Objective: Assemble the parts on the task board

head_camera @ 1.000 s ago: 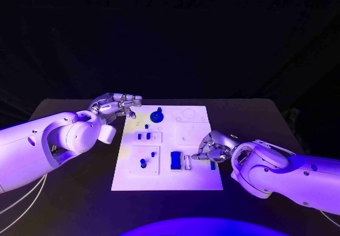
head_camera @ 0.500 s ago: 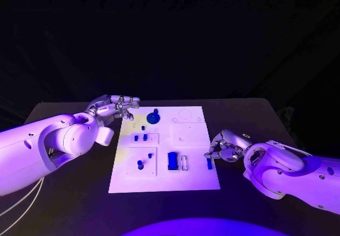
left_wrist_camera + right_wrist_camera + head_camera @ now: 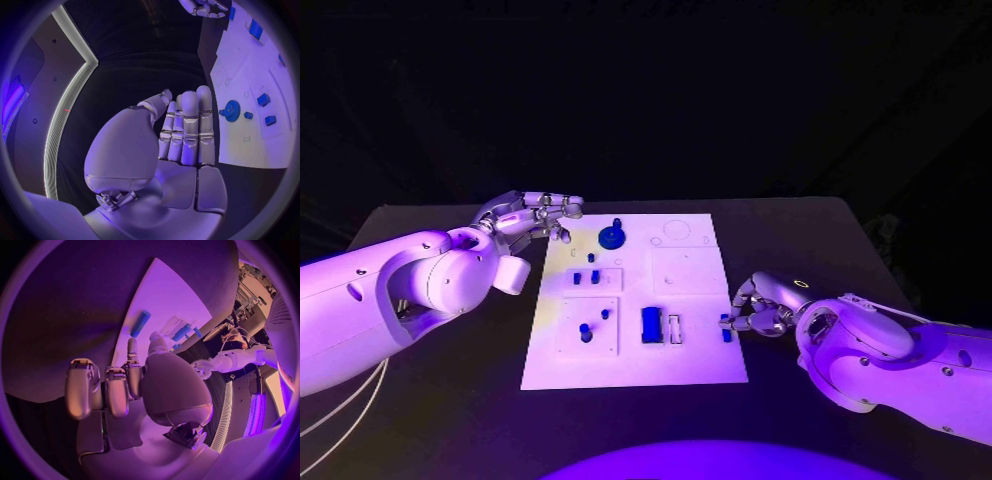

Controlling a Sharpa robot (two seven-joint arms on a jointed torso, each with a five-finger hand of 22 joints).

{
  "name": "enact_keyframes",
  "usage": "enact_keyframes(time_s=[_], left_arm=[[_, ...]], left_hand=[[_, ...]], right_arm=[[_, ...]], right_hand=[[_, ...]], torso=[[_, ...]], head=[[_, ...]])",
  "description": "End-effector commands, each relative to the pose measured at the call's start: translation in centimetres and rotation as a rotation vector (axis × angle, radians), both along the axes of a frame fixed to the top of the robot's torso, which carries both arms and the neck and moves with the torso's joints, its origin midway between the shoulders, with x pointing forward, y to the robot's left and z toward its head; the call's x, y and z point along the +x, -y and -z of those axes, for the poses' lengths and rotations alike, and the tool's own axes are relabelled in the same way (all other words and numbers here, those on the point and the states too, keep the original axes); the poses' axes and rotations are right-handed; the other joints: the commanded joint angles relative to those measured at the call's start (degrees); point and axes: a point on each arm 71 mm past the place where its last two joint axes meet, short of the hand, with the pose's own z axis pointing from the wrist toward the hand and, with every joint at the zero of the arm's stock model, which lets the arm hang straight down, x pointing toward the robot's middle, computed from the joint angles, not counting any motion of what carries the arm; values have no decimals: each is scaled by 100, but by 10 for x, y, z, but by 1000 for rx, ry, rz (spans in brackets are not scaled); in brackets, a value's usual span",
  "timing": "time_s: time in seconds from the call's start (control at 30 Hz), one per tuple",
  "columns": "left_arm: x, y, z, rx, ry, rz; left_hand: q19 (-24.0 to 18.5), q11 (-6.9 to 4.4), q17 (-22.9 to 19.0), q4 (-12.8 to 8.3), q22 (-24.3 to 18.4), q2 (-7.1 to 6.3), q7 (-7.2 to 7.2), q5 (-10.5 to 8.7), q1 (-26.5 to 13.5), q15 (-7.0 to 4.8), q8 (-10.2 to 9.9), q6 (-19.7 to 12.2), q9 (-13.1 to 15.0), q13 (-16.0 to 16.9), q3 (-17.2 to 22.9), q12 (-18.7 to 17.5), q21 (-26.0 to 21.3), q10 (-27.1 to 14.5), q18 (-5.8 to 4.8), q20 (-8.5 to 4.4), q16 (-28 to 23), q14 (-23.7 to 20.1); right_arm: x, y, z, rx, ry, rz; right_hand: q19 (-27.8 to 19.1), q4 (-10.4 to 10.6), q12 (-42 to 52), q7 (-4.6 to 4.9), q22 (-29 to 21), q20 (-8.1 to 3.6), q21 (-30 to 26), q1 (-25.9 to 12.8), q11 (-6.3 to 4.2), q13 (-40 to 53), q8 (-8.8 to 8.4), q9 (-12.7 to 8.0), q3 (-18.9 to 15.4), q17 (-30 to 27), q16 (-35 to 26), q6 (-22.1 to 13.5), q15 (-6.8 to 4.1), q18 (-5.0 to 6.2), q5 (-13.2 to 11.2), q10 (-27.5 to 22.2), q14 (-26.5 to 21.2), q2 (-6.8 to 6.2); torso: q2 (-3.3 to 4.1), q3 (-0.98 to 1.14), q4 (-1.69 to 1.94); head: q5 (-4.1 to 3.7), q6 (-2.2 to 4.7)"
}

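The right hand [image 3: 759,308] hovers beside the task board [image 3: 689,270], fingers curled, holding nothing; a small blue peg [image 3: 727,331] lies just beside it. The left hand [image 3: 531,215] hovers empty, fingers extended. Judged step: pickup. Next: grasp the peg.

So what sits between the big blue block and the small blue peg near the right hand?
In the head view, a pale, narrow slot piece lies between the big blue block and the small blue peg; the rest is bare task board.
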Motion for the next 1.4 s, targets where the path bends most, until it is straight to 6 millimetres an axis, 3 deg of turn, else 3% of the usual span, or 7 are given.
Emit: enact_keyframes(time_s=[0.03, 0.7, 0.83, 0.97, 1.03, 1.23, 1.4], left_arm=[[-1, 2, -1, -13, 3, 16], [-2, 1, -1, -12, 0, 19], [-2, 0, -1, -12, -1, 18], [-2, 0, -1, -11, -1, 18], [-2, 0, -1, -11, -1, 18], [-2, -1, -1, -11, -2, 18], [-2, -1, -1, -11, -2, 17]], left_hand=[[32, 3, -5, -6, -5, 56, 4, -8, -2, 3, -8, -43, -4, 5, -22, 18, -31, -23, 74, 11, -33, -34], [32, 3, -5, -6, -5, 56, 4, -8, -2, 3, -8, -43, -4, 5, -22, 18, -31, -23, 74, 11, -33, -34], [32, 3, -5, -6, -5, 56, 4, -8, -2, 3, -8, -43, -4, 5, -22, 18, -31, -23, 74, 11, -33, -34], [32, 3, -5, -6, -5, 56, 4, -8, -2, 3, -8, -43, -4, 5, -22, 18, -31, -23, 74, 11, -33, -34], [32, 3, -5, -6, -5, 56, 4, -8, -2, 3, -8, -43, -4, 5, -22, 18, -31, -23, 74, 11, -33, -34], [33, 3, -11, -6, -9, 60, 3, -7, 0, 4, -6, -44, -7, 8, -25, 25, -37, -29, 74, 12, -35, -38], [33, 3, -11, -6, -9, 60, 3, -7, 0, 4, -6, -44, -7, 8, -25, 25, -37, -29, 74, 12, -35, -38]], right_arm=[[0, 1, 4, -47, -10, 3], [0, -7, 20, -78, -60, -20], [-1, -10, 24, -84, -68, -33], [-2, -12, 26, -97, -68, -43], [-1, -13, 27, -106, -71, -47], [-1, -15, 29, -137, -77, -57], [0, -17, 30, -146, -77, -60]], right_hand=[[215, 11, -24, -13, 1207, 7, -8, -38, -14, -179, -24, 5, -29, 1102, 0, 42, 16, -34, 4, -5, 508, 1], [213, -11, -26, -41, 1205, -3, -20, 121, -37, -170, -13, 37, -22, 1097, -5, 70, 0, -32, 13, -1, 506, 7], [214, -153, -27, -68, 1206, -21, -20, 440, -63, -161, -13, 60, 75, 1098, -5, 80, -22, -32, -3, 1, 507, 48], [220, -364, -31, -104, 1211, -53, -6, 907, -96, -149, -31, 71, 335, 1106, -3, 88, -55, -35, -470, 3, 508, 175], [223, -448, -44, -112, 1214, -65, 2, 1083, -104, -151, -53, 65, 469, 1112, 0, 90, -60, -37, -593, -3, 510, 193], [221, -514, -75, -110, 1212, -67, -8, 1206, -104, -163, -87, 51, 603, 1122, 3, 95, -61, -37, -616, -17, 512, 166], [225, -538, -94, -102, 1215, -68, 1, 1257, -101, -166, -123, 33, 742, 1127, 5, 109, -56, -39, -459, -26, 513, 129]], torso=[[-1, 3, 9], [2, -4, 6], [-1, -3, 11], [-3, -3, 9], [-4, -5, 10], [-5, -2, 6], [-9, -4, 6]], head=[[-4, -7], [19, -61], [22, -71], [31, -82], [30, -85], [34, -90], [40, -94]])
